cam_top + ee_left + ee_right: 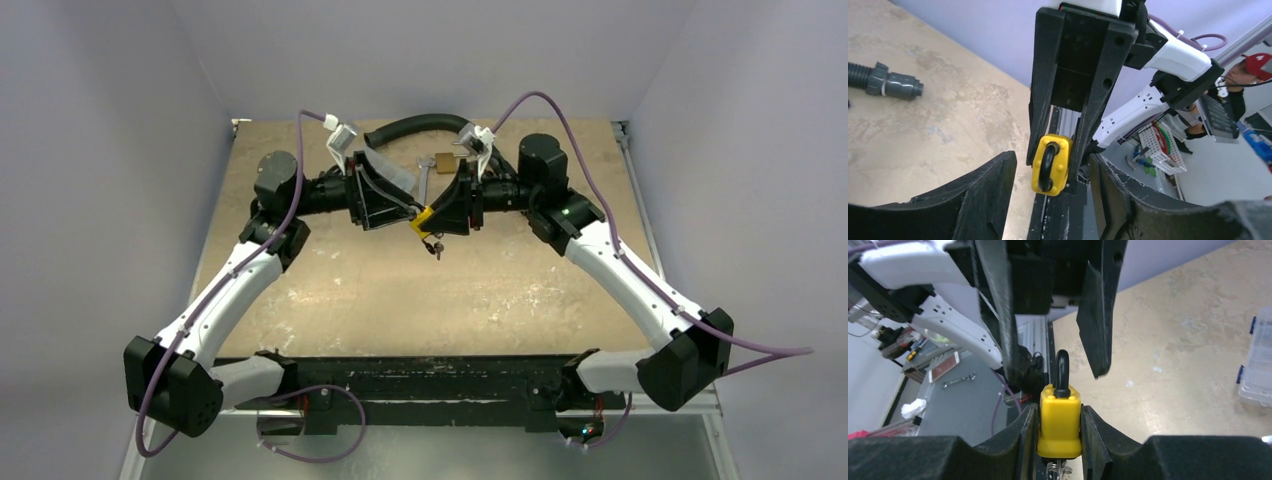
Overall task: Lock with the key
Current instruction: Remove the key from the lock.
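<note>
From above, the right gripper (430,219) pinches the yellow padlock (421,218) over mid-table, keys (432,246) dangling at its 6 o'clock and the left gripper (410,207) at its 9 o'clock.

Left wrist: left fingers (990,200) are spread, flanking the padlock without touching it.

Right wrist: right fingers (1020,440) clamp the body, and the shackle (1062,365) points toward 12 o'clock.

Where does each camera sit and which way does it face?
Top: above and behind the robot, looking down at the table; left arm and right arm show.
Left wrist: on the left arm, facing the right gripper; own open fingers at bottom.
Right wrist: on the right arm, facing the left gripper; own fingers clamp the yellow padlock.
Shared: all three views show that padlock.
</note>
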Motion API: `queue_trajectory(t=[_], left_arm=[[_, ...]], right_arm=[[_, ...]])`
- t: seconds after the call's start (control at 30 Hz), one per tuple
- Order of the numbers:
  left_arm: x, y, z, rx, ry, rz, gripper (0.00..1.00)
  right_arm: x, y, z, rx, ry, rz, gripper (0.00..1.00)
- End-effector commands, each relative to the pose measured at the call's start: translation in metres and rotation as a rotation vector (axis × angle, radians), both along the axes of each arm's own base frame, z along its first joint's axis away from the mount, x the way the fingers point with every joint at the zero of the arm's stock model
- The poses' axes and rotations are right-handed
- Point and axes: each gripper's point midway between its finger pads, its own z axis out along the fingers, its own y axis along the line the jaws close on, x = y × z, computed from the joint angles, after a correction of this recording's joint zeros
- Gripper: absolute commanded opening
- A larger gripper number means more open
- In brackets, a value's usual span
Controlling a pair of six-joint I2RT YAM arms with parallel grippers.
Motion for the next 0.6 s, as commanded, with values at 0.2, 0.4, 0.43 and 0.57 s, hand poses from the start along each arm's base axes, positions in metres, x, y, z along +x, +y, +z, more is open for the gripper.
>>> queue_trajectory(t=[0.2, 0.4, 0.43, 0.57], left_arm=[[-0.017, 0.003, 0.022, -0.091, -0.044, -0.051, 0.28], [-0.021, 0.003, 0.027, -0.115, -0.049, -0.07, 0.07], [-0.022, 0.003, 0.027, -0.121, -0.047, -0.074, 0.05], [-0.022, 0.004, 0.03, -0.129, -0.038, -0.071, 0.08]], right_arm=[[-0.017, 0.006, 0.046, 0.168, -0.022, 0.125, 0.0], [-0.021, 0.005, 0.039, 0.171, -0.023, 0.154, 0.0], [-0.022, 0.006, 0.037, 0.17, -0.021, 0.155, 0.0], [-0.022, 0.005, 0.037, 0.172, -0.023, 0.152, 0.0]])
